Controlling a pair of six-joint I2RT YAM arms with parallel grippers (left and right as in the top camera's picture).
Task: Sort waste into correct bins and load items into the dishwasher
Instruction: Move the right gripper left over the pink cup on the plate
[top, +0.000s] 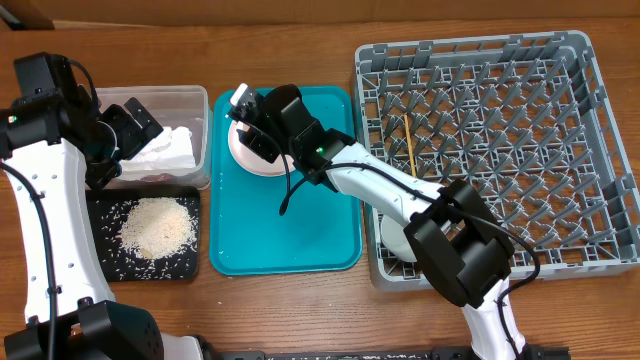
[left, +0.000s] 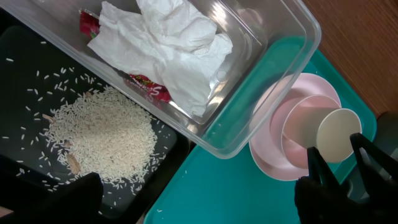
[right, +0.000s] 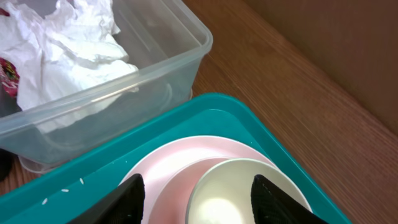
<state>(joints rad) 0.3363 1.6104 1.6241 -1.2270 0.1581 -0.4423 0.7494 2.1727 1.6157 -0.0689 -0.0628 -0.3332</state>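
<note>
The right pincer (right: 200, 190) hangs over the stacked dishes at the far-left corner of the teal tray (top: 285, 215). Its jaws are parted, 1 finger overlapping the rim of the cream cup (right: 227, 196) and the other apart from it, so nothing is gripped. The cup sits inside a pink bowl (right: 171, 193), which rests on the pink plate (right: 168, 158). The left pincer (top: 135, 128) is spread wide and empty above the clear tub (left: 267, 81) near the far-left corner of the desk (top: 300, 310). The tub holds the crumpled white tissue (left: 168, 50) and the red wrapper (left: 149, 87), which is partly under the tissue. Just in front of the tub, the black tray (left: 25, 74) carries a heap of rice (left: 102, 134) with stray grains around it. The grey dish rack (top: 560, 200) fills the right side of the desk. The chopsticks (top: 410, 145) lie on the left part of its lattice. A pale bowl (top: 393, 240) sits at its near-left corner, partly hidden by the right arm.
</note>
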